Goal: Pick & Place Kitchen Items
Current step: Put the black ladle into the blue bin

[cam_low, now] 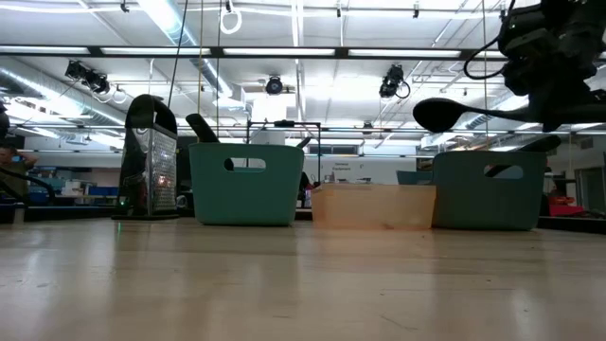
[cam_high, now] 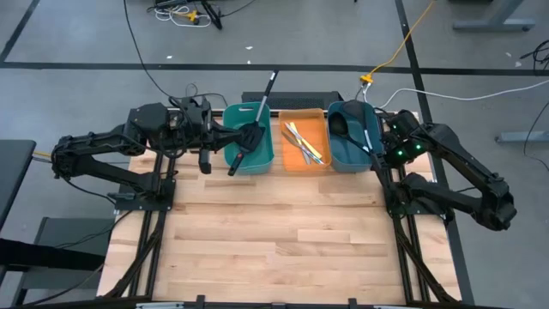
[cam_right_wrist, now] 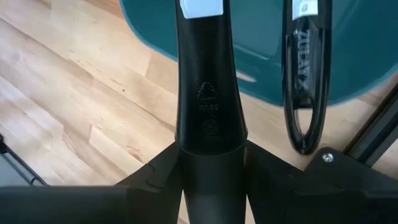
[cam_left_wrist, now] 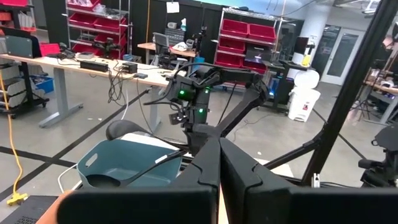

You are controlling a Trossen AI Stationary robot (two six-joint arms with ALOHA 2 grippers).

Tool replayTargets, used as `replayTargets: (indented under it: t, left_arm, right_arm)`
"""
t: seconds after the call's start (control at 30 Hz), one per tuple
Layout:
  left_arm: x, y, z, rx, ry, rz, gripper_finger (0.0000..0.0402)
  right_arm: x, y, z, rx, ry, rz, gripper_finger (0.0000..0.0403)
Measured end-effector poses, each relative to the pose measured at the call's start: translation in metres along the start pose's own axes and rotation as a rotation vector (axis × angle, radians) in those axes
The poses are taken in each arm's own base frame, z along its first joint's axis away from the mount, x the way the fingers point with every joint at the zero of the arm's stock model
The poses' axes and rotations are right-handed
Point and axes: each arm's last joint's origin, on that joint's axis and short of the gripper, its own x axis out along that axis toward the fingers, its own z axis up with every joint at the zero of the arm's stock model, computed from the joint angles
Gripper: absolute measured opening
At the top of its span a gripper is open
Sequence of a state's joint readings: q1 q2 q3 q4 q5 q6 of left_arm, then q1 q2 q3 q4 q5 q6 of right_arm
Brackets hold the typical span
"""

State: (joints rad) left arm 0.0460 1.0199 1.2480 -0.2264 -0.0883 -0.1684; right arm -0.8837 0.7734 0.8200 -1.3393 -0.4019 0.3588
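Observation:
A black ladle [cam_low: 445, 114] hangs with its bowl above the right teal bin [cam_high: 352, 154], and my right gripper [cam_right_wrist: 211, 168] is shut on its handle over the bin's near right corner. A second black utensil lies in that bin, its looped handle end [cam_right_wrist: 305, 81] sticking out past the rim. In the left teal bin [cam_high: 249, 163] a black spatula [cam_high: 254, 136] leans with its handle over the far rim. Thin yellow, white and teal sticks [cam_high: 302, 142] lie in the orange bin [cam_high: 296, 163]. My left gripper [cam_left_wrist: 219, 168] is shut and empty, held level beside the left bin. My right gripper pinches the ladle's handle [cam_right_wrist: 208, 118] between its two fingers, a little below a white label on the handle. The fingers slant steeply down from above and lie across the handle. The ladle is lifted, its bowl [cam_high: 340, 124] over the bin and above the rim.
The three bins stand in a row along the table's far edge. A dark upright thing with a slotted face [cam_low: 151, 161] stands left of the left bin. Bare wooden tabletop [cam_high: 274, 232] spreads toward the near edge, with the arms' black frames on both sides.

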Motion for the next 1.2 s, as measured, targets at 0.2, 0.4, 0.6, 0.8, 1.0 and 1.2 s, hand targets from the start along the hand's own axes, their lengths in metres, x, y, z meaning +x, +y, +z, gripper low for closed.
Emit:
replayTargets:
  t: [0.2, 0.4, 0.6, 0.8, 1.0, 1.2]
  left_arm:
    - [0.000, 0.000, 0.000, -0.008, 0.003, -0.017, 0.0004]
    - [0.000, -0.001, 0.000, -0.008, 0.005, -0.024, 0.0004]
    - [0.000, -0.001, 0.000, -0.004, 0.006, -0.030, 0.0004]
    - [0.000, -0.002, 0.000, -0.003, 0.010, -0.055, 0.0004]
    - [0.000, -0.002, -0.001, -0.004, 0.012, -0.065, 0.0004]
    - [0.000, -0.002, -0.001, -0.003, 0.012, -0.066, 0.0004]
  right_arm:
    - [0.006, 0.000, 0.007, 0.019, 0.039, -0.015, 0.0146]
    - [0.009, 0.000, 0.011, 0.028, 0.085, -0.014, 0.0146]
    - [-0.004, 0.009, 0.018, 0.011, 0.062, -0.017, 0.0146]
    - [-0.013, 0.017, 0.031, -0.009, 0.057, -0.050, 0.0146]
    - [-0.006, 0.013, 0.038, 0.004, 0.149, -0.171, 0.0146]
    - [-0.001, 0.010, 0.040, -0.018, 0.244, -0.240, 0.0146]
